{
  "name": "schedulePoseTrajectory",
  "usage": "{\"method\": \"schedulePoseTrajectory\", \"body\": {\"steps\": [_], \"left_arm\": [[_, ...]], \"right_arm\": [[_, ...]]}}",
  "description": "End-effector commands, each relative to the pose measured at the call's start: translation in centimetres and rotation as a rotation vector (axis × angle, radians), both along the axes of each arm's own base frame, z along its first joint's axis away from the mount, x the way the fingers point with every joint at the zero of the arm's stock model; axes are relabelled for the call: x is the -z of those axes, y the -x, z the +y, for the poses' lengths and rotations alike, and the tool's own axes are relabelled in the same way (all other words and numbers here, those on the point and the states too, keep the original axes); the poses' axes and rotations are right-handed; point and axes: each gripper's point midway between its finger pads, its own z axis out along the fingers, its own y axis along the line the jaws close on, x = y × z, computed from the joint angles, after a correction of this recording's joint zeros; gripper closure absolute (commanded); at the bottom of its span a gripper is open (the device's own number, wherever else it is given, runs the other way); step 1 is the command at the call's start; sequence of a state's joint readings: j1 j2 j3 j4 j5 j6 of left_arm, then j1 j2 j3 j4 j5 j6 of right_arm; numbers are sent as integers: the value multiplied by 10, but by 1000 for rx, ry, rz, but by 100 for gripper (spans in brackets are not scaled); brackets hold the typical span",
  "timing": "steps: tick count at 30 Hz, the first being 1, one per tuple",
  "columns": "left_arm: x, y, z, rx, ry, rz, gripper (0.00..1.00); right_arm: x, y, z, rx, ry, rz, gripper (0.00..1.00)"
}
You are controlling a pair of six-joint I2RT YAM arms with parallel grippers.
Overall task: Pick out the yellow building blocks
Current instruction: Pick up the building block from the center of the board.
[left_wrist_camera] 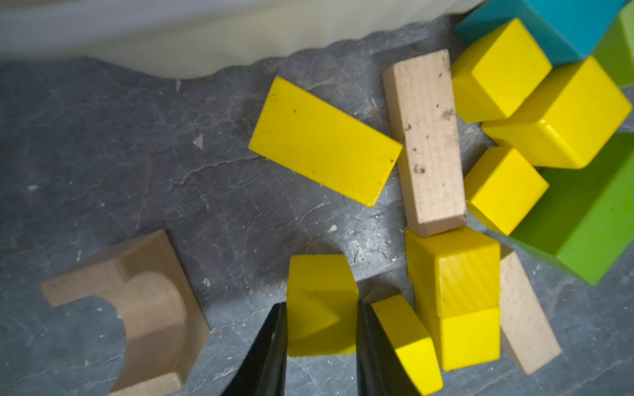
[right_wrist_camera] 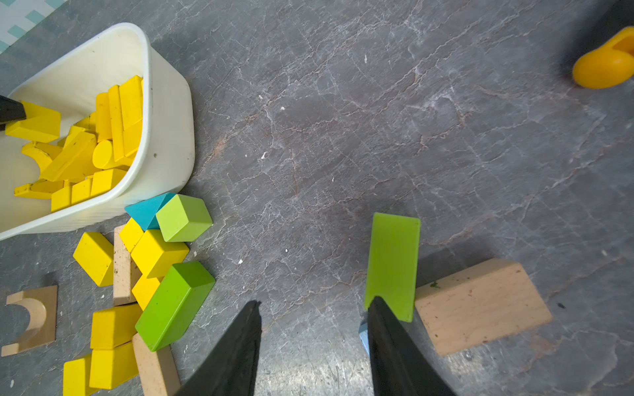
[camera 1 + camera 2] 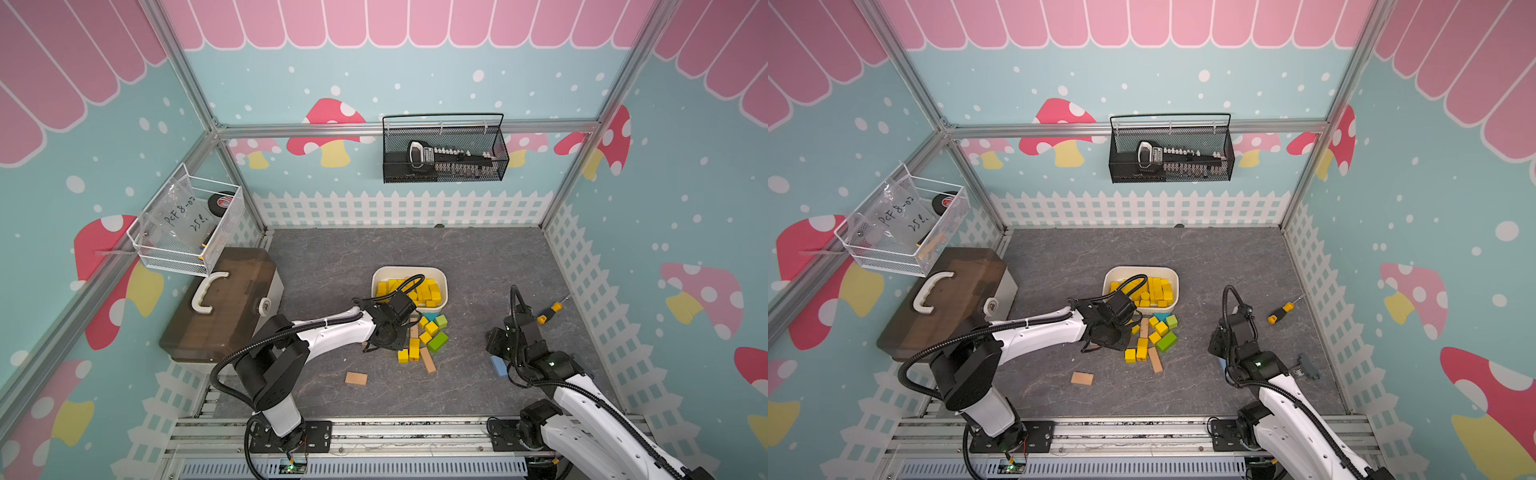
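Left wrist view: left gripper (image 1: 320, 303) was closed on one yellow cube (image 1: 320, 291), with a neighbouring yellow block (image 1: 404, 343) against one jaw. Other yellow building blocks (image 3: 414, 347) lay loose on the bench, with more in the white tub (image 3: 407, 268) at the pile's 12 o'clock. Right gripper (image 2: 315, 301) stood open and empty at 3 o'clock. Risk: lifting might drag the neighbour or twist the cube loose.

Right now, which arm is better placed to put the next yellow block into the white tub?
Left. The left tool grips a yellow block beside the white tub; the right tool stands open, empty and farther away.
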State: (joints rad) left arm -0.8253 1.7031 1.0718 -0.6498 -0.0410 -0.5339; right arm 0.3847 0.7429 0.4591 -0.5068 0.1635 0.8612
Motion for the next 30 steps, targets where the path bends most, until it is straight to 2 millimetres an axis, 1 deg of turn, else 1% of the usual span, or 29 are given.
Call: {"method": "schedulePoseTrajectory", "body": {"steps": [1,9,12,17,22,26,30], "left_arm": [[-14,0,-5,18,37,-30,73],[-28,-2,-5,16,60,-62,76],[-31,-4,-4,17,56,-70,76],[-44,-10,-4,22,51,-95,76],[-58,-25,-7,23,66,-108,76],[-73,-43,-8,14,87,-108,75],[-85,-66,-4,-3,99,-113,75]], "right_arm": [[2,0,-2,8,0,0,50],[2,0,-2,9,-1,-2,50],[1,0,-2,8,-2,-3,50],[2,1,-3,7,2,-4,50],[0,1,-3,1,5,-10,50],[-1,1,-3,1,6,-15,50],[-1,1,-3,-4,9,-16,50]]}}
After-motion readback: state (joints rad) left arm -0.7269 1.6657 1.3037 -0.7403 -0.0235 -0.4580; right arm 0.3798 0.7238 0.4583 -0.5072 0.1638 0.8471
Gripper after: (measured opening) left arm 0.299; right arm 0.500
